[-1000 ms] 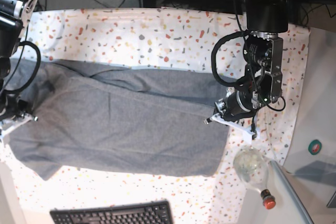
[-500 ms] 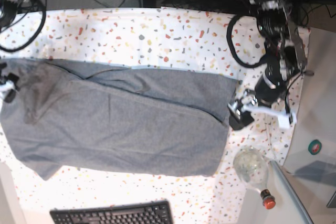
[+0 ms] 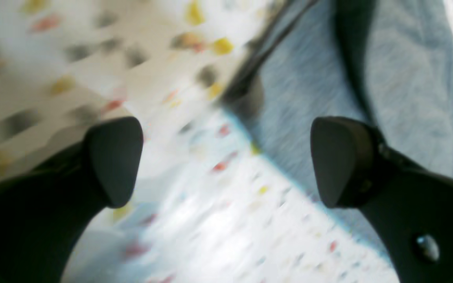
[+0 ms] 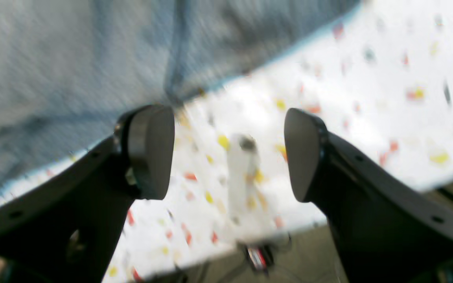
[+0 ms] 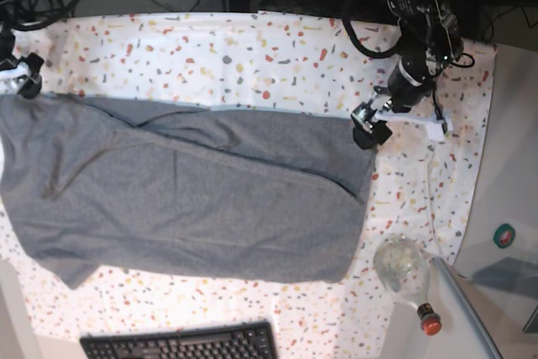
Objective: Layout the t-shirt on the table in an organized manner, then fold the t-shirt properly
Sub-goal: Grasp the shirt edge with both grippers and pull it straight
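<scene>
The dark-grey t-shirt (image 5: 185, 199) lies flat across the speckled table (image 5: 252, 56), folded lengthwise, with a fold ridge near its far edge. My left gripper (image 5: 402, 124) hovers just off the shirt's right end, open and empty. In the left wrist view its fingers (image 3: 112, 161) stand wide apart over the table (image 3: 210, 220), and the t-shirt (image 3: 309, 98) lies beyond them. My right gripper (image 5: 17, 73) is at the shirt's far left corner. The right wrist view shows that gripper (image 4: 226, 153) open and empty over the table (image 4: 368, 98), with the t-shirt (image 4: 73, 59) to its upper left.
A clear bottle (image 5: 403, 268) with a red cap lies at the table's near right corner. A black keyboard (image 5: 181, 344) sits at the front edge. A plain grey side surface (image 5: 513, 199) with a green tape roll (image 5: 504, 234) borders the right. Cables crowd the back.
Both grippers have opened and let go of the shirt. The left arm has drawn back from the right end. The right arm has moved toward the far left corner.
</scene>
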